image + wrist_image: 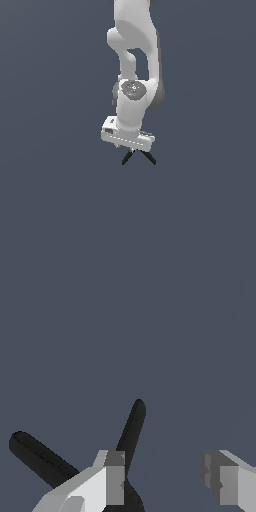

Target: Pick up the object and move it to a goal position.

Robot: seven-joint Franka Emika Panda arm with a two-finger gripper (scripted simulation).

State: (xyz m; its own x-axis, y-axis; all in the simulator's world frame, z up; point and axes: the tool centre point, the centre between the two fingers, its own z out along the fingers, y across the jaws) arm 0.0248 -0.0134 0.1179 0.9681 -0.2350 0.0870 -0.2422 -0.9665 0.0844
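Under gripper [162, 481]: one black clamp [131, 431] | two legs | jaws spread

Black clamp [138, 156], white claw [134, 148] with grey pads [115, 476], slate-blue backdrop

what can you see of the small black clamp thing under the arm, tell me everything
The black clamp is small, dark and matte, with two thin rounded legs spreading in an inverted V. Its head is hidden behind the white end effector, which sits directly above it. In the wrist view one leg passes close beside one fingertip; the fingers stand wide apart, so nothing clamps it. Whether that fingertip touches it cannot be told. No resting surface is visible.
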